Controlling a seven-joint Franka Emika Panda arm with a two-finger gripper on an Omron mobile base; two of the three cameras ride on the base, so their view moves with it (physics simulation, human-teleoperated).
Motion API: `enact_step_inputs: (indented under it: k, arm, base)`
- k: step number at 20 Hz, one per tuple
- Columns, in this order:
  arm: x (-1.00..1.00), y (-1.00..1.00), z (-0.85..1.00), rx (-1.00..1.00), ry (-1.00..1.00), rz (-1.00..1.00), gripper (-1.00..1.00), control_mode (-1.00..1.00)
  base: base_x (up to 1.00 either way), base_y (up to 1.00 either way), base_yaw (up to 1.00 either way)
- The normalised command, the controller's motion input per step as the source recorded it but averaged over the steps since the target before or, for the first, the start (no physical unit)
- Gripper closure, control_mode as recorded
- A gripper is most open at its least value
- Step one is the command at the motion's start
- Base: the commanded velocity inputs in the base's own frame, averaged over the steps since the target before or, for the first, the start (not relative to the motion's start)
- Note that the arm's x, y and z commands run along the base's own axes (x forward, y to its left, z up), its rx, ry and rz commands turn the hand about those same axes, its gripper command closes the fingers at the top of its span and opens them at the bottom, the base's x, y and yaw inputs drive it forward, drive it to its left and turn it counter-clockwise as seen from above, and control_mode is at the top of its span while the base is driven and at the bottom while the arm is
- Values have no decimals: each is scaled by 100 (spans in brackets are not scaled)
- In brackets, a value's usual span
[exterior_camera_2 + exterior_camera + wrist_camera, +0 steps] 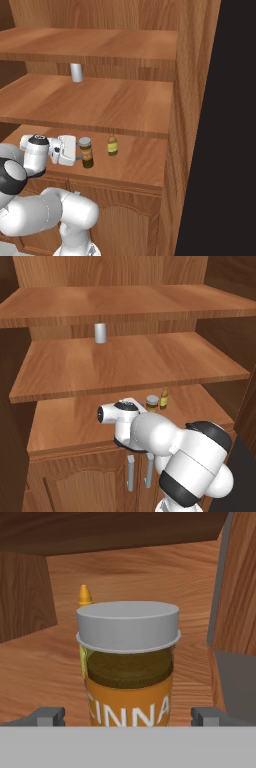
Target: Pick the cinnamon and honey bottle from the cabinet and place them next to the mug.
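The cinnamon, a brown jar with a grey lid and orange label, stands very close in front of my open gripper, centred on the gap between the fingertips, which do not touch it. It sits on the lowest open shelf of the cabinet. The cinnamon has the slim amber honey bottle just behind and to its right; its tip pokes up behind the lid. My gripper reaches in from the left. The mug is on the middle shelf.
The mug, a plain grey cylinder, stands at the back of the middle shelf. Below the lowest shelf are double doors with silver bar handles. The cabinet's right wall closes off the shelves on that side.
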Motion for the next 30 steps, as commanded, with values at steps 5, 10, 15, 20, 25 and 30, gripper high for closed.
enact_step_inputs:
  k: [5, 10, 15, 20, 25, 30]
  arm:
    - [0, -10, 0, 0, 0, 0, -100, -100]
    - [0, -5, 0, 0, 0, 0, -100, -100]
    - [4, 0, 0, 0, 0, 0, -100, -100]
    - [2, 0, 0, 0, 0, 0, -100, -100]
    - [0, 0, 0, 0, 0, 0, -100, -100]
    - [0, 0, 0, 0, 0, 0, 100, -100]
  base:
    - [0, 0, 0]
    - [0, 0, 0]
    - [0, 0, 0]
    - [0, 0, 0]
    - [0, 0, 0]
    - [0, 0, 0]
